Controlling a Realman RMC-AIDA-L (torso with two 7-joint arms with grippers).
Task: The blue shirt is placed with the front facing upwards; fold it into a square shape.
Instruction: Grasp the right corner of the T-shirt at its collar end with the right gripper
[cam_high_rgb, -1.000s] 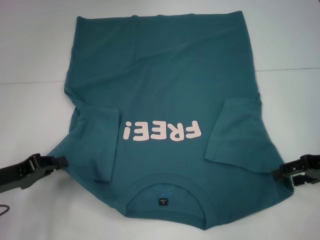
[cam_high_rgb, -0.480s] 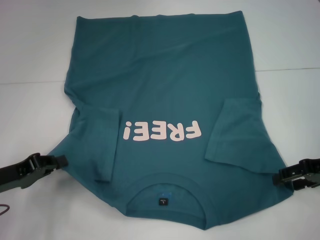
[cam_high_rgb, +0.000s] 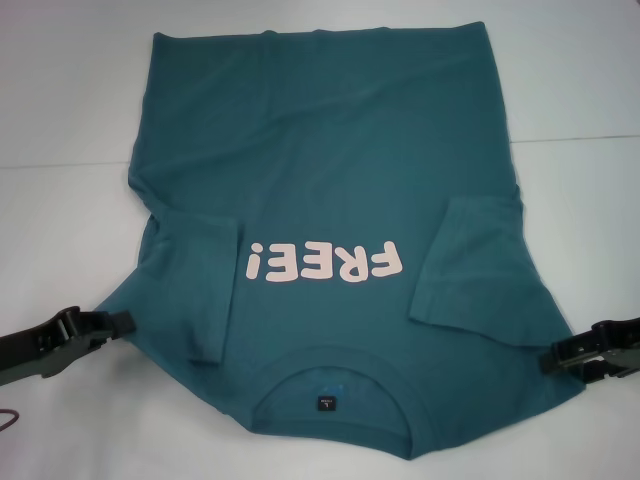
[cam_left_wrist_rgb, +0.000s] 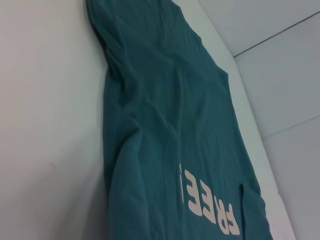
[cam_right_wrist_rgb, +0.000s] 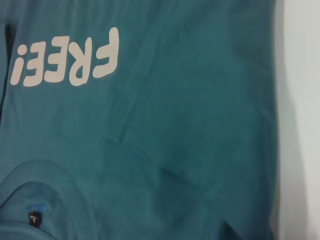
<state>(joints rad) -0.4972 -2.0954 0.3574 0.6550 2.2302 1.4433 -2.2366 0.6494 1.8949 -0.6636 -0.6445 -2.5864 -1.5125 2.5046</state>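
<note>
Left gripper (cam_high_rgb: 122, 321), right gripper (cam_high_rgb: 556, 357) seemingly touch blue shirt (cam_high_rgb: 330, 180) edges.

Lying flat on the table (cam_high_rgb: 60, 120): the blue shirt (cam_high_rgb: 330, 170), front up, collar (cam_high_rgb: 332, 402) nearest the robot, bottom edge far away. Both sleeves folded in over the body, one on each side of the word print (cam_high_rgb: 325, 262). Neck label (cam_high_rgb: 326, 403) inside the collar. Left gripper (cam_high_rgb: 118, 322) at the shirt's left edge near the shoulder. Right gripper (cam_high_rgb: 553, 358) at the right edge, across from it.

Right gripper (cam_high_rgb: 556, 357) still at shirt edge.
</note>
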